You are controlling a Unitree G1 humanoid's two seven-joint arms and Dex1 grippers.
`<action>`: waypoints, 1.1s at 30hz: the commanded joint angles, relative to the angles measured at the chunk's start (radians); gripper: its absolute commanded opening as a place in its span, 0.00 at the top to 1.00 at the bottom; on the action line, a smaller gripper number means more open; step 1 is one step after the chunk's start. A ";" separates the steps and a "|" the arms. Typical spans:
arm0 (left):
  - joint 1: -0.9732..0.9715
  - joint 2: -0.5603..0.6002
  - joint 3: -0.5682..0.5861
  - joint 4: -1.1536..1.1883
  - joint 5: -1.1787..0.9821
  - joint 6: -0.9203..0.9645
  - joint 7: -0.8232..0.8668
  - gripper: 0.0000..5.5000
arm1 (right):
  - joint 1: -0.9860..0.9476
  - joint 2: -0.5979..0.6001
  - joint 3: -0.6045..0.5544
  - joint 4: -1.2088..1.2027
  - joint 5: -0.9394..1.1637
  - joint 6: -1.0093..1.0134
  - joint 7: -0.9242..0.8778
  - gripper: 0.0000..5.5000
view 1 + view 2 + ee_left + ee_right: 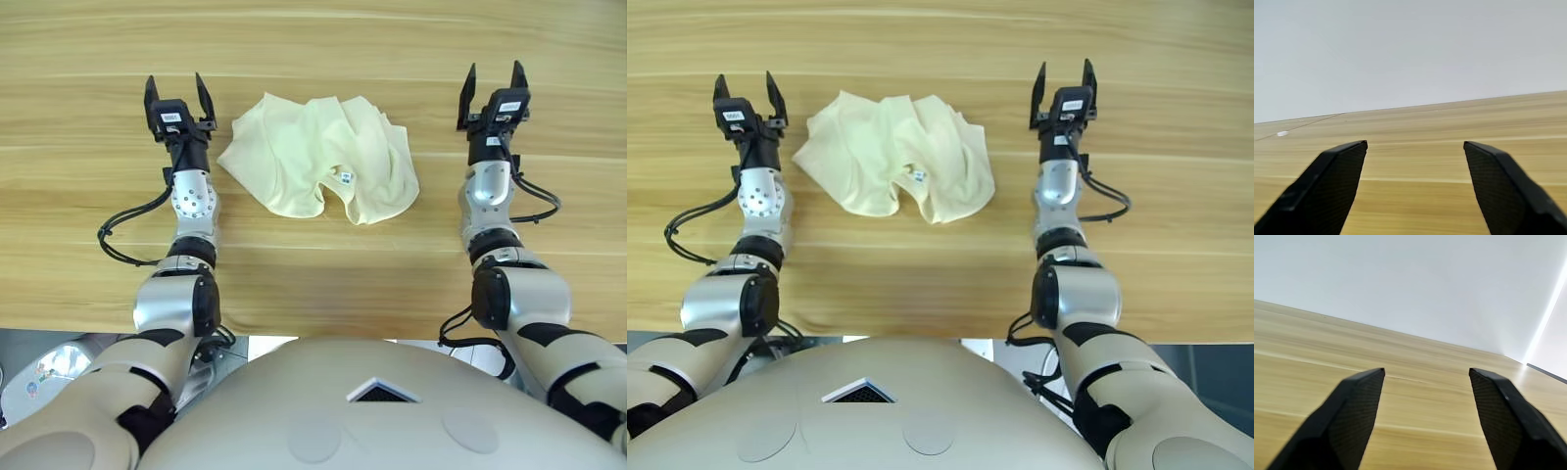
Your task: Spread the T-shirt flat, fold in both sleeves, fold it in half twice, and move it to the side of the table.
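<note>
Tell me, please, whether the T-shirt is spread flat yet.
Crumpled, not spread: the T-shirt lies bunched in uneven folds on the table.

Pale yellow fabric T-shirt crumpled in a loose, wrinkled heap on light wooden table, toward 12 o'clock of mid-scene; neck opening with small white label turned to 6 o'clock

Legible text: none | white stickers on left gripper and right gripper: print too small | neck tag, 4 o'clock of T-shirt middle: unreadable
</note>
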 commanded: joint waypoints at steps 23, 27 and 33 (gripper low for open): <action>0.047 0.010 0.008 -0.063 0.011 -0.033 0.011 0.34 | -0.023 -0.006 0.050 -0.005 -0.078 -0.011 -0.106 0.42; 0.057 0.013 0.009 -0.075 0.011 -0.037 0.016 0.34 | -0.022 -0.004 0.055 -0.008 -0.082 -0.014 -0.105 0.42; 0.066 0.016 0.010 -0.089 0.018 -0.035 0.023 0.34 | -0.023 -0.002 0.060 -0.010 -0.085 -0.017 -0.106 0.42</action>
